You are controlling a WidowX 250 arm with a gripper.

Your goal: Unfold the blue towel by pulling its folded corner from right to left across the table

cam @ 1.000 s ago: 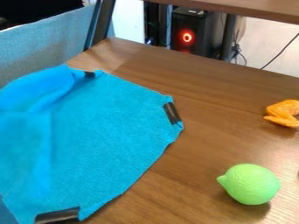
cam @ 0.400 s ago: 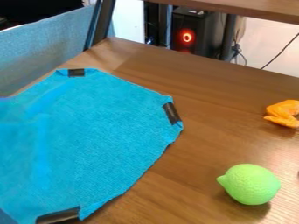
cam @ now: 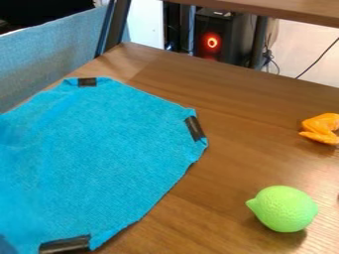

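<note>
A blue cloth lies on the left part of the wooden table, with black tape at several of its corners. To its right, near the front, rests a green lime with its pointed tip toward the left. An orange toy piece, bent like a wing, lies at the right edge, farther back than the lime. The cloth, the lime and the orange piece are apart from one another.
The brown table reaches back to a dark metal leg at the upper left. Behind it stand a grey-blue partition and a black computer case with a red light. A wooden shelf edge crosses the top.
The cloth's raised fold at the upper left has gone down, and its far corner with the tape lies flatter. Its left side has settled lower. The lime and orange piece stayed put.
</note>
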